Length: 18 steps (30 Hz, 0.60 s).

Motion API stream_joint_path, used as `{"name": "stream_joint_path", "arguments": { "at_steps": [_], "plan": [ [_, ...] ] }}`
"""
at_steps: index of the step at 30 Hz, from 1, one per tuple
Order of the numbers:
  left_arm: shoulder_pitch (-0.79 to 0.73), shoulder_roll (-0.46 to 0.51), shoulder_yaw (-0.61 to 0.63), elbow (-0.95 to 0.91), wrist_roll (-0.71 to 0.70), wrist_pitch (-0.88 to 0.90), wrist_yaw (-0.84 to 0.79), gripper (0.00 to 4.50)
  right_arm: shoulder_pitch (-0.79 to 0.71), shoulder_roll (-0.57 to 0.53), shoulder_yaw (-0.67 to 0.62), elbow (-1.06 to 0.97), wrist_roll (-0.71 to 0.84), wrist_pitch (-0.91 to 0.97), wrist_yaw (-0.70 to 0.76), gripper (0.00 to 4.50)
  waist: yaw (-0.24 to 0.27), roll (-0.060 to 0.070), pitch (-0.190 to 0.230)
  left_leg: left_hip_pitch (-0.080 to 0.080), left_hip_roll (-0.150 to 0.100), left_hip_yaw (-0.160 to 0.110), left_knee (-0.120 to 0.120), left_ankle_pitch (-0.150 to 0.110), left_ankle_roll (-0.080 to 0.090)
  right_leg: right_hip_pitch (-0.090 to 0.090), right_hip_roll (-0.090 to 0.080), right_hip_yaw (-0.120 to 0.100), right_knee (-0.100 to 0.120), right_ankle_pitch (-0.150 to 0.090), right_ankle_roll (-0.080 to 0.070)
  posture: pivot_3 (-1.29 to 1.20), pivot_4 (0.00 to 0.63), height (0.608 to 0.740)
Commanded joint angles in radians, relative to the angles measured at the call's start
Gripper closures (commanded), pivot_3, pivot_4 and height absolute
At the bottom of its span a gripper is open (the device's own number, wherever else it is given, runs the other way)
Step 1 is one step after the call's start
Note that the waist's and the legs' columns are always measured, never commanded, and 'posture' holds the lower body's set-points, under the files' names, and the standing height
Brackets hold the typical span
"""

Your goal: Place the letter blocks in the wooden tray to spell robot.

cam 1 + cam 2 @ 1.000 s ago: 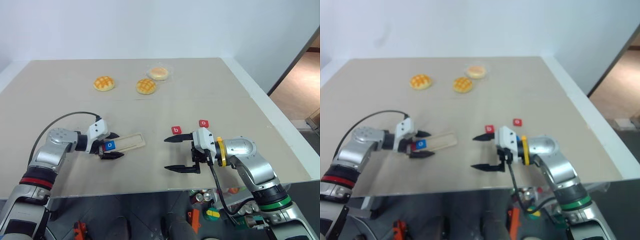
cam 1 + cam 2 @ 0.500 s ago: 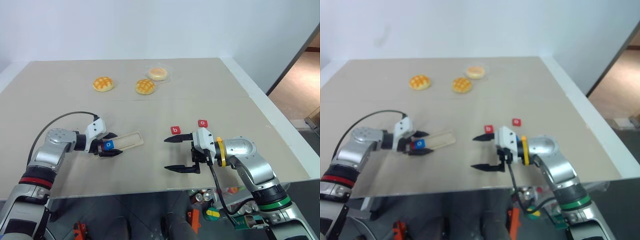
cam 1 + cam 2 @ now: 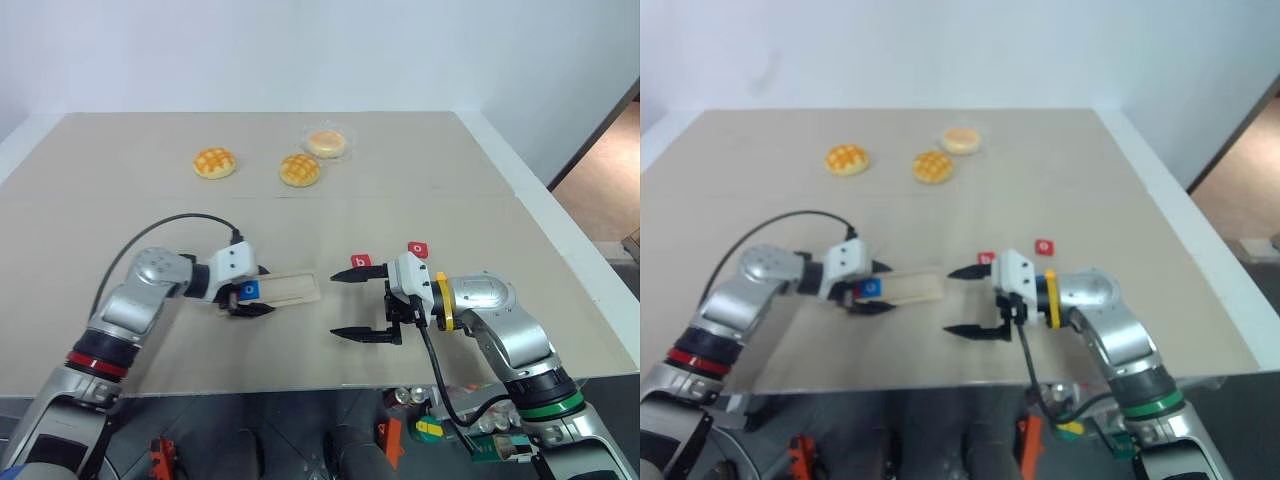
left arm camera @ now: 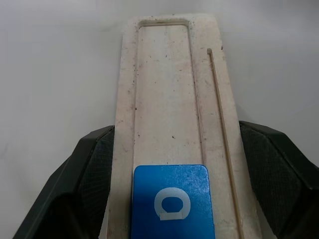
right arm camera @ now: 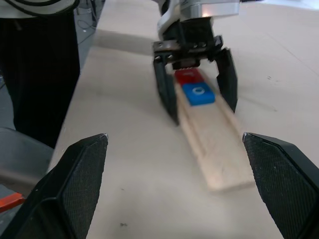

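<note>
Right gripper: hovered near the table's front edge, fingers spread wide, nothing between them.
Left gripper: its fingers pinched the wooden tray by the long edges at one end.
Blue o block: lay in the tray's groove at the gripped end; a red block sat just behind it, letter unreadable.
Loose blocks: red b and red o lay on the table just beyond the right gripper.
Buns: three, far across the table; one appeared wrapped.

Left tool grips the wooden tray bearing a blue tile.
</note>
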Motion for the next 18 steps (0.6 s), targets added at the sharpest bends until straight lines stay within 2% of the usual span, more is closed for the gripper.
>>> {"name": "stream_joint_path", "arguments": {
  "at_steps": [1, 10, 18],
  "plan": [
    [-0.015, -0.014, -0.028, -0.045, 0.002, 0.039, -0.004, 1.22, 0.003, -0.015, -0.040, -0.013, 0.012, -0.009, -0.005, 0.00, -0.001, 0.000, 0.000, 0.000, 0.000, 0.000, 0.000, 0.000, 0.000, 0.000, 0.000, 0.000, 0.000, 0.000, 0.000, 0.00, 0.150, 0.740],
    [-0.078, -0.127, -0.104, 0.015, 0.055, 0.063, 0.042, 1.22, 0.029, -0.033, -0.060, -0.028, 0.010, -0.007, -0.029, 0.00, -0.001, 0.000, 0.000, 0.000, -0.002, -0.002, 0.001, -0.001, 0.001, 0.001, 0.000, -0.001, 0.000, -0.001, 0.000, 0.00, 0.150, 0.740],
    [-0.100, -0.153, -0.117, 0.045, 0.065, 0.056, 0.035, 1.22, 0.041, -0.037, -0.067, -0.028, 0.007, -0.006, -0.046, 0.00, 0.003, 0.000, 0.000, 0.000, -0.006, -0.006, 0.002, 0.000, 0.001, 0.003, -0.002, 0.000, 0.000, -0.001, 0.002, 0.00, 0.150, 0.740]
  ]
}}
